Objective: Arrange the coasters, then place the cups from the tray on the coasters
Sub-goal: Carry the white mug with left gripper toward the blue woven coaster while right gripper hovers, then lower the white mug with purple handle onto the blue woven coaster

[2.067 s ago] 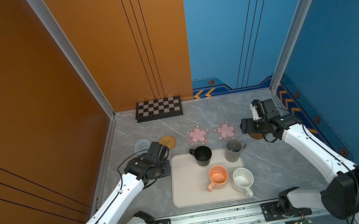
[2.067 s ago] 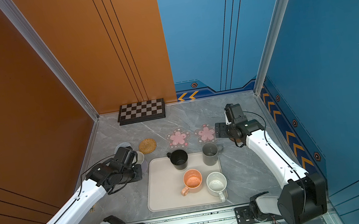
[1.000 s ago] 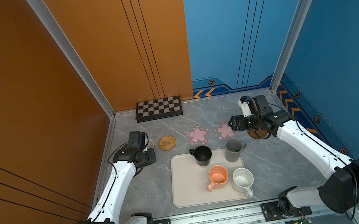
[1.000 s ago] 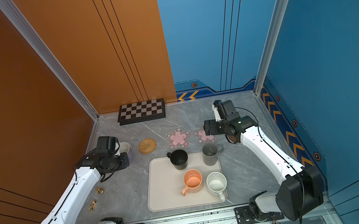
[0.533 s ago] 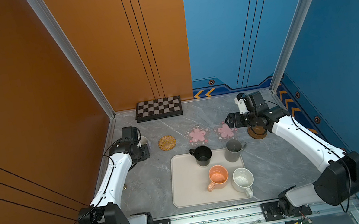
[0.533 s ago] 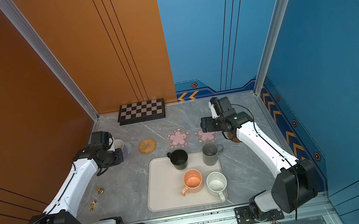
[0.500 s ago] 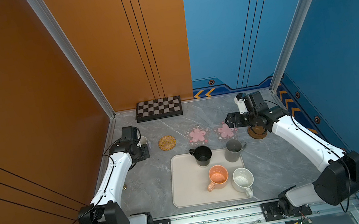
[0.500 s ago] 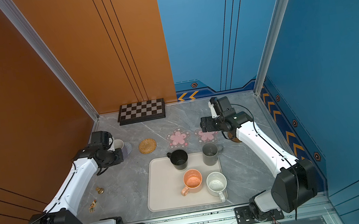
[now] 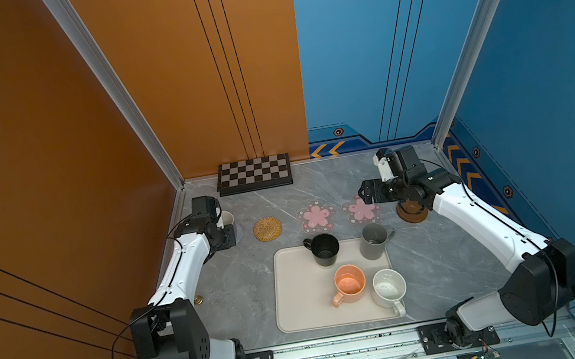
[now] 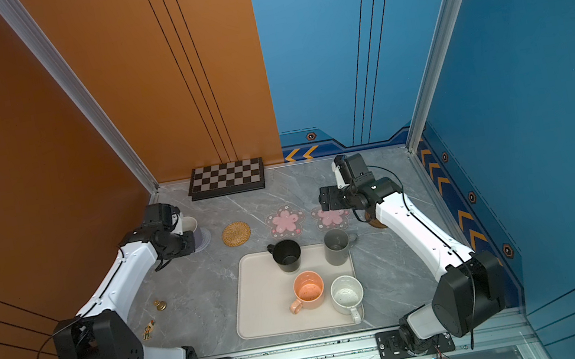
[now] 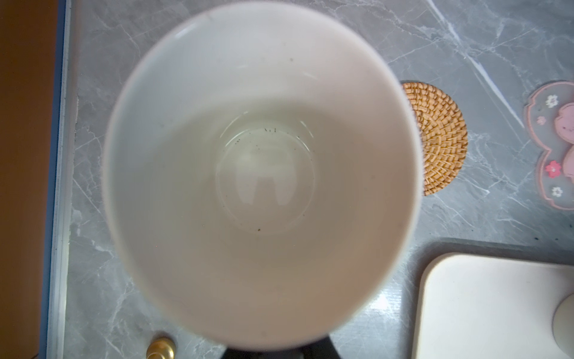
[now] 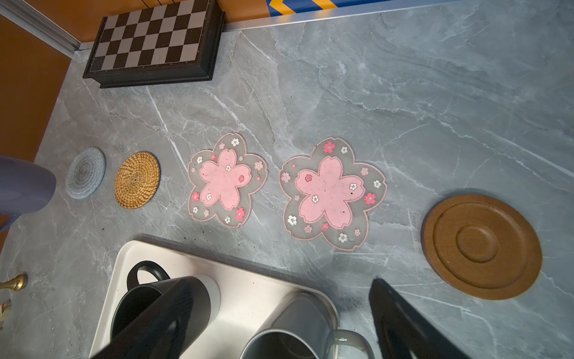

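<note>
My left gripper (image 10: 188,242): pinching the lavender mug (image 10: 189,224) near the left wall.
Lavender mug: upright, over the pale-blue coaster (image 12: 85,172); I cannot tell whether they touch.
Rattan coaster (image 9: 267,228): just right of that, bare.
Left pink coaster (image 9: 317,216), right pink coaster (image 9: 361,211): side by side, bare.
Tray (image 9: 298,303): in front of the row, carrying the black mug (image 9: 324,250), grey mug (image 9: 373,241), orange mug (image 9: 349,284) and white mug (image 9: 389,287).
My right gripper (image 9: 367,194): jaws spread wide, empty, above the right pink coaster's edge.
Wooden coaster (image 9: 412,213): farthest right, partly under my right arm.
</note>
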Controlling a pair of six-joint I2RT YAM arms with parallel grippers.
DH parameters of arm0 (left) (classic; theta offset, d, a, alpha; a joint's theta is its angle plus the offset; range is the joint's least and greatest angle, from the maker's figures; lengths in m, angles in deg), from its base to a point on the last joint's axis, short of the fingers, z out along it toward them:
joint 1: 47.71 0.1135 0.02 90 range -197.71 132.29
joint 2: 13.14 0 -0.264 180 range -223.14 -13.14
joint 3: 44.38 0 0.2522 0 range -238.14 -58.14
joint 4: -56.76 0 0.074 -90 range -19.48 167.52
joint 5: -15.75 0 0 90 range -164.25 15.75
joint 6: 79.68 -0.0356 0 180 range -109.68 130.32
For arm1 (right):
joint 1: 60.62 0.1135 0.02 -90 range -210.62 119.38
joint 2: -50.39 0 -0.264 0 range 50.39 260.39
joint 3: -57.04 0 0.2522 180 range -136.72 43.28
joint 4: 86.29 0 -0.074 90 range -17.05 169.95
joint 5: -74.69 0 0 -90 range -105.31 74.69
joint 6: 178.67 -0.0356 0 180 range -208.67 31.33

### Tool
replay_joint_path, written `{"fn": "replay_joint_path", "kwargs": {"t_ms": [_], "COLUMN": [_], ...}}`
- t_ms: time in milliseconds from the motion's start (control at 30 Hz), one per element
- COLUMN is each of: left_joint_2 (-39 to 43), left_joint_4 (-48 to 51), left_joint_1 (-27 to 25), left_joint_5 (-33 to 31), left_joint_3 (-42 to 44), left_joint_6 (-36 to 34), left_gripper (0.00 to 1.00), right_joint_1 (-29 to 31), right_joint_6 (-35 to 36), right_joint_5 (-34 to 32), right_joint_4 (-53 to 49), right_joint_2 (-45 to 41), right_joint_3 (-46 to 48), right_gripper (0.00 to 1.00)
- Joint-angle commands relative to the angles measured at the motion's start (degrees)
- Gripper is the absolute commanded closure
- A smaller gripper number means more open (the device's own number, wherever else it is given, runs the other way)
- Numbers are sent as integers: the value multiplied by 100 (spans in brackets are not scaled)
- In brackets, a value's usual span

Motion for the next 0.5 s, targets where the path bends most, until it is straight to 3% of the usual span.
{"fn": "replay_joint_path", "kwargs": {"t_ms": [0,467], "left_joint_2": [-26,-106], "left_joint_4": [-541,-1138], "left_joint_1": [109,194], "left_joint_5": [122,327], "left_joint_3": [-90,263], "left_joint_6": [-158,-201], "left_gripper": [100,100], "right_joint_1": [46,45], "right_joint_6": [-32,71], "right_joint_5": [-175,-252], "right_joint_4": [-132,-132], "right_joint_2": [99,245], "right_joint_3": [-211,-189], "right_gripper": [9,9]}}
